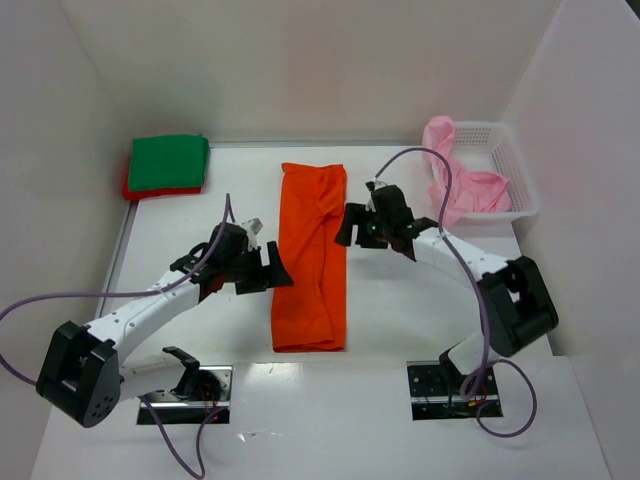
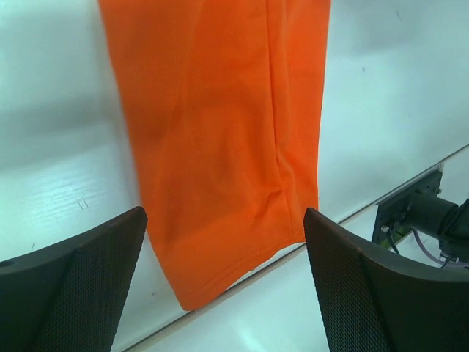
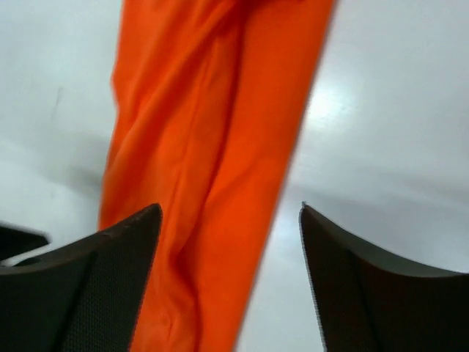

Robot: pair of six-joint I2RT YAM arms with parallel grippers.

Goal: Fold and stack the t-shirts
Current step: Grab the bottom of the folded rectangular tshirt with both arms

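From the top view, you have the orange t-shirt (image 1: 311,260) lying on the table (image 1: 400,320) as a long narrow strip, running from the near side toward the back, between the two arms. The left pincer (image 1: 265,272) sits just beside the strip's left edge, about midway along it. The right pincer (image 1: 362,232) sits just beside the right edge, nearer the far end. At the far left corner, a folded green t-shirt (image 1: 168,160) lies on top of a red t-shirt (image 1: 133,189). At the far right, the pink t-shirt (image 1: 462,186) spills out of a white basket (image 1: 517,168).

In the left wrist view, your left fingers (image 2: 80,286) stand wide apart with nothing clamped. The near end of the orange strip lies flat on the table below them, its hem corner pointing toward the camera. A black fixture (image 2: 421,220) at the right edge may be an arm's base mount, though you see too little to be sure.

In the right wrist view, the picture is blurred. The right fingers (image 3: 95,286) are spread apart and grip nothing, and the orange cloth, creased lengthwise, runs along the table beneath them.
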